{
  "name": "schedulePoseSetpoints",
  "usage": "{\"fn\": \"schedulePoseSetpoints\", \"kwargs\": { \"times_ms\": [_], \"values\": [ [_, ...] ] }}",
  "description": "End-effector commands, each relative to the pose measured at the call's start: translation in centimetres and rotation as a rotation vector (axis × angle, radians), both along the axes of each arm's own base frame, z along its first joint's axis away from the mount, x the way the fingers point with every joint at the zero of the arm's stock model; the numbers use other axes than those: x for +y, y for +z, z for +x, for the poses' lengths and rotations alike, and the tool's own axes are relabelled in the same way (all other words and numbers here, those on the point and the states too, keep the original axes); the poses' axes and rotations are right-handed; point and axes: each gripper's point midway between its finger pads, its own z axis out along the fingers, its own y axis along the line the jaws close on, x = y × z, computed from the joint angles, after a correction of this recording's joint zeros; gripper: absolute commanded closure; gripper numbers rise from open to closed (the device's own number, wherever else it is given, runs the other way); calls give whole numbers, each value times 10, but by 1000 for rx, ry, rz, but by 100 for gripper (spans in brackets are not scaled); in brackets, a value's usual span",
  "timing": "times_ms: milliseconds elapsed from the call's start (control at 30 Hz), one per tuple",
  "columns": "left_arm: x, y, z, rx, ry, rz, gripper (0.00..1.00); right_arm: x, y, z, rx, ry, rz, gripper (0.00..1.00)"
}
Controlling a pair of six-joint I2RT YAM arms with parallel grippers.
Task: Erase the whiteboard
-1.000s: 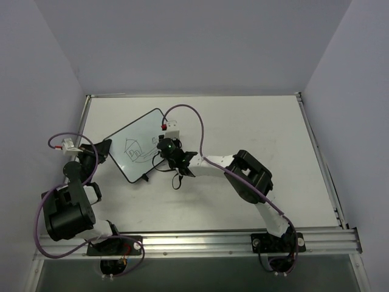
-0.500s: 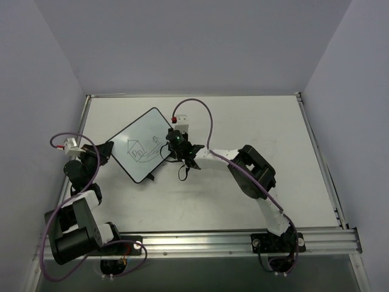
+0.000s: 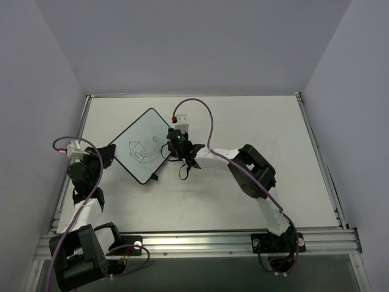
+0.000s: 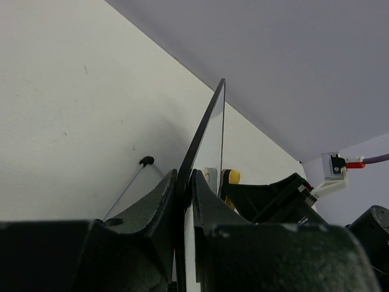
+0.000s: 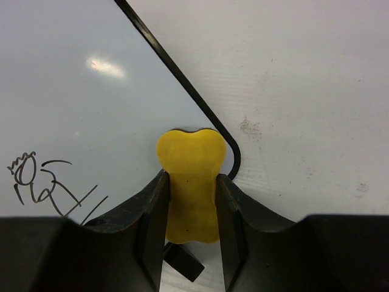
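The whiteboard [image 3: 141, 146] is held tilted like a diamond above the table, with a thin black line drawing of a house on it. My left gripper [image 3: 108, 152] is shut on its left corner; the left wrist view shows the board's black rim [image 4: 203, 131] edge-on between the fingers. My right gripper [image 3: 172, 145] is shut on the yellow eraser [image 5: 189, 182], which rests on the board's right corner beside the rim [image 5: 182, 79]. Part of the drawing [image 5: 42, 182] shows to the eraser's left. The eraser also shows behind the board in the left wrist view [image 4: 231, 177].
The white table [image 3: 261, 121] is walled on three sides. A metal rail [image 3: 243, 240] runs along the near edge by the arm bases. Purple cables loop above both arms. One black board foot [image 5: 182, 263] shows under the eraser.
The left arm has drawn back toward the near left, its base link swinging down. The board has turned slightly, and the right gripper with the eraser has moved to its right corner.
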Motion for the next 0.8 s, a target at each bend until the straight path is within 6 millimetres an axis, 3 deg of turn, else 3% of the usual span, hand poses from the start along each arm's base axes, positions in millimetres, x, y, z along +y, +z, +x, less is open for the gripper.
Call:
{"fn": "schedulePoseSetpoints", "kwargs": {
  "times_ms": [0, 133, 167, 200, 267, 300, 333, 400, 533, 767],
  "values": [
    [5, -38, -10, 135, 40, 27, 98, -2, 1, 13, 8, -13, 23, 100],
    [3, -40, -13, 160, 40, 31, 94, 5, 4, 10, 7, 0, 33, 100],
    [4, -39, -13, 162, 44, 31, 84, 6, 4, 9, 6, 3, 34, 100],
    [4, -42, -15, 184, 48, 25, 62, 9, 3, 7, 8, 8, 35, 100],
    [5, -39, -16, 184, 57, 30, 49, 10, 0, 5, 8, 8, 33, 100],
    [4, -35, -17, 172, 55, 31, 35, 13, -1, 3, 10, 13, 34, 100],
    [5, -34, -18, 170, 59, 32, 32, 14, -1, 1, 11, 17, 35, 100],
    [4, -31, -21, 171, 61, 28, 26, 15, -3, -2, 13, 20, 31, 100],
    [7, -12, -21, 148, 82, 40, 26, 16, -4, -3, 16, 26, 31, 100],
    [22, -1, -15, 148, 157, 43, 26, 20, 1, 0, 17, 46, 41, 100]
  ]
}}
